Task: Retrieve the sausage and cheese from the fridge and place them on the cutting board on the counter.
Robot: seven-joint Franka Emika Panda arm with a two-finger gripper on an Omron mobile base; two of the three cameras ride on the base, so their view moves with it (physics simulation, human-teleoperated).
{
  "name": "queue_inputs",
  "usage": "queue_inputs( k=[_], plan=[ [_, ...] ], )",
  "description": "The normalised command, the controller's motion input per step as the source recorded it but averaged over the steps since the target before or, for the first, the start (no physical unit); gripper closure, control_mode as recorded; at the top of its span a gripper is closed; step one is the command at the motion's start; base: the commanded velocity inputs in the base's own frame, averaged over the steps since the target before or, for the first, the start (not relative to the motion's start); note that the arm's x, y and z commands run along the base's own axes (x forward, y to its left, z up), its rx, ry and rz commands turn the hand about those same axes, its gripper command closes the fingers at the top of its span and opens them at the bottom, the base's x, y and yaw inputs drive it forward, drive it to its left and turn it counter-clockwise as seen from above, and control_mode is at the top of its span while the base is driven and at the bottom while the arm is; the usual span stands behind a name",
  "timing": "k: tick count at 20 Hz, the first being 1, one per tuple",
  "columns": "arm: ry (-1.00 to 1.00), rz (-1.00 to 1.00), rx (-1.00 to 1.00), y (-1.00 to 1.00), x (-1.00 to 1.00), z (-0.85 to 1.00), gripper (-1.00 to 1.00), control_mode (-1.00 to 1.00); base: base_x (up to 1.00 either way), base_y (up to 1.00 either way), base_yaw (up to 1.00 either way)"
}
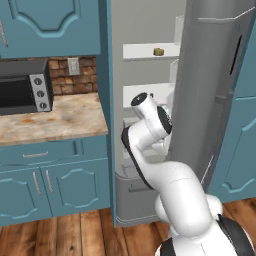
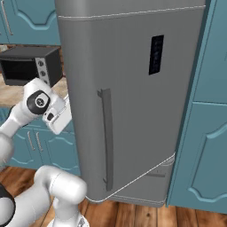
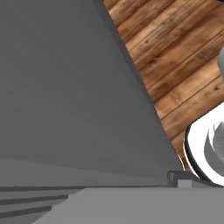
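The grey fridge (image 1: 150, 30) stands open, its door (image 1: 210, 75) swung out to the right. The cheese (image 1: 158, 51), a small yellowish-tan chunk, sits on the upper white shelf (image 1: 142, 51). The sausage is out of view, as are the cutting board and its counter. My arm reaches into the fridge below that shelf. In the right base view my hand (image 2: 58, 116) slips behind the edge of the door (image 2: 128, 88), which hides the fingers. One dark fingertip (image 3: 178, 176) shows in the hand view against a grey fridge surface (image 3: 65, 87), with nothing between the jaws.
A black toaster oven (image 1: 22, 92) stands on a beige counter (image 1: 60, 120) over teal cabinets, left of the fridge. The door's long bar handle (image 2: 106, 137) faces the right base camera. Teal cabinets (image 2: 204, 133) flank the door's right. Wooden floor (image 3: 183, 52) lies below.
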Motion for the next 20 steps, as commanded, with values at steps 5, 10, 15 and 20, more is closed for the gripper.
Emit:
queue_inputs(
  k=[5, 10, 15, 20],
  plan=[
    [0.0, -0.32, 0.0, -0.54, -0.33, -0.01, -1.0, -1.0, 0.0, 0.0, 0.0],
    [0.03, -0.42, 0.0, -0.5, -0.16, 0.0, -1.0, -1.0, 0.0, 0.0, 0.0],
    [0.03, -0.49, -0.01, -0.46, -0.12, -0.01, -1.0, -1.0, 0.0, 0.0, 0.0],
    [0.02, -0.52, -0.03, -0.44, -0.09, -0.02, -1.0, -1.0, 0.0, 0.0, 0.0]
  ],
)
